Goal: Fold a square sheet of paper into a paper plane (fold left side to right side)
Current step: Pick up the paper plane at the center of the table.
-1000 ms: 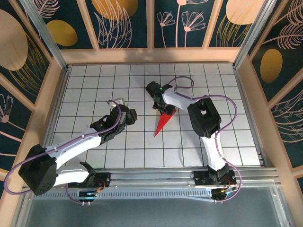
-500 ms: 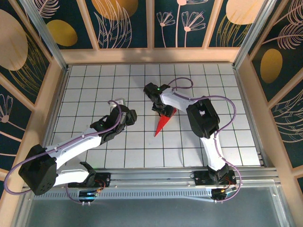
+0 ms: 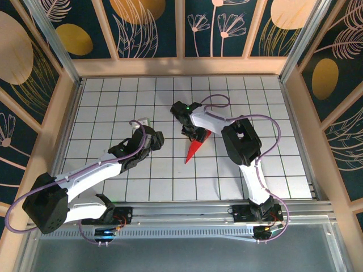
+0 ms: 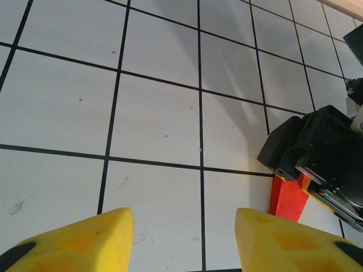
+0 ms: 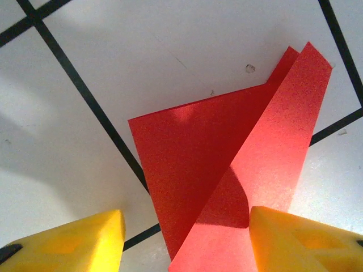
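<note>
The table [image 3: 113, 96] is showing a white top ruled with black grid lines, and a red plane [image 3: 194, 150] is lying on it close to the tabletop's centre. The plane's sharp tip is pointing toward the near-left corner, while its wide end, with folded layers overlapping, is facing the far-right corner.

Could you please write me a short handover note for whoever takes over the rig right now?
Left gripper: open, empty, over bare white tiles, left of the paper.
Right gripper: open, fingertips either side of the paper plane at its wide end.
Paper plane: mid-table, a narrow red dart, tip towards the arm bases.
Done: sheet folded to a dart.
Left: one flap stands up; it probably needs pressing flat.
</note>
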Action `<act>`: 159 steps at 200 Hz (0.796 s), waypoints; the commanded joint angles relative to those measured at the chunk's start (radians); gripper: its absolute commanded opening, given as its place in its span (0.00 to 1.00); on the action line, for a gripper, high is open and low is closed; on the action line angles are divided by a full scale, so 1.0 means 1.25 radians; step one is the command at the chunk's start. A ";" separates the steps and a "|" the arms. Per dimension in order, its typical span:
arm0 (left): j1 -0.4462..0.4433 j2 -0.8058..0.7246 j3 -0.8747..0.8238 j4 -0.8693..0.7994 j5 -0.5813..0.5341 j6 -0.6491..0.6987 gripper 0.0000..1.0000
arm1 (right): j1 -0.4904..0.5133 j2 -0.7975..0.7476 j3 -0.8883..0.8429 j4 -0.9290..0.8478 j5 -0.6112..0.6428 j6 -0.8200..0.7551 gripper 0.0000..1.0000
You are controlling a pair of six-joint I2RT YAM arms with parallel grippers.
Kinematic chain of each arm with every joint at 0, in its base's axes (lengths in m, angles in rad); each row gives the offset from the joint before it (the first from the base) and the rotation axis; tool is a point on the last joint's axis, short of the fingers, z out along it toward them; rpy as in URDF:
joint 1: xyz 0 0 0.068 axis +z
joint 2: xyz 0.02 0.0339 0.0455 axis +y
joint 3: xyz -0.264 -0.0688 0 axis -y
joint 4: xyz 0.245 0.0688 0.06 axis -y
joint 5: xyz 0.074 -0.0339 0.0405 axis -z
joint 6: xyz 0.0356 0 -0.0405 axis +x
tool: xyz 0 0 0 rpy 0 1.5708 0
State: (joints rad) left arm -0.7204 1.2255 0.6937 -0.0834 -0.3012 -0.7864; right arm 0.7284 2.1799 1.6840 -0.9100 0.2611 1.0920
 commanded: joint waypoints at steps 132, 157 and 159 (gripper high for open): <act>0.002 0.029 0.002 -0.029 -0.017 0.013 0.51 | 0.019 -0.046 -0.066 -0.023 0.030 0.046 0.56; 0.003 0.030 0.001 -0.029 -0.016 0.012 0.51 | 0.022 -0.061 -0.067 -0.030 0.041 0.048 0.57; 0.002 0.030 0.001 -0.029 -0.016 0.012 0.51 | 0.022 -0.063 -0.068 -0.031 0.041 0.048 0.57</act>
State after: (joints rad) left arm -0.7204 1.2568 0.6937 -0.0959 -0.3008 -0.7860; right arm 0.7414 2.1571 1.6192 -0.8886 0.2707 1.1259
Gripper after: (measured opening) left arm 0.513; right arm 0.568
